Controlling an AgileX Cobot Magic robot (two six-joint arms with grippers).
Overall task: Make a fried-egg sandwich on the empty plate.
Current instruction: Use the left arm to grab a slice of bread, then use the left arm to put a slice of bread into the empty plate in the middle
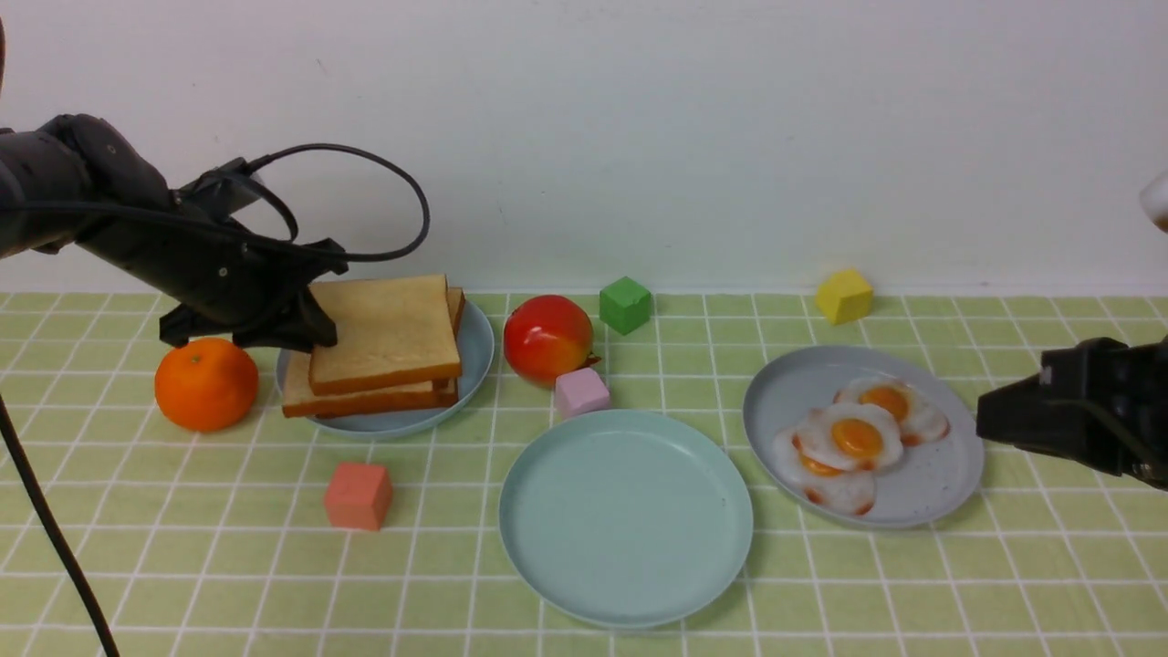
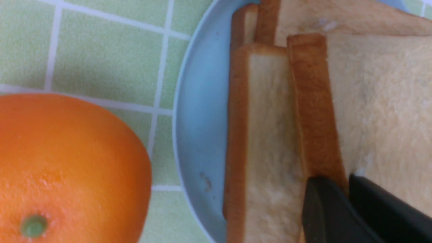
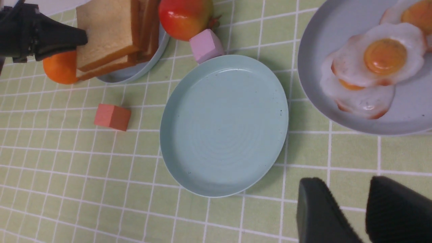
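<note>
Bright, even light; left-wrist close-up blurred.

The empty plate lay front and centre, a cube just behind its rim. Back left stood the bread plate with stacked slices, the top slice tilted, an orange just left. To the right, the egg plate held overlapping eggs.
</note>
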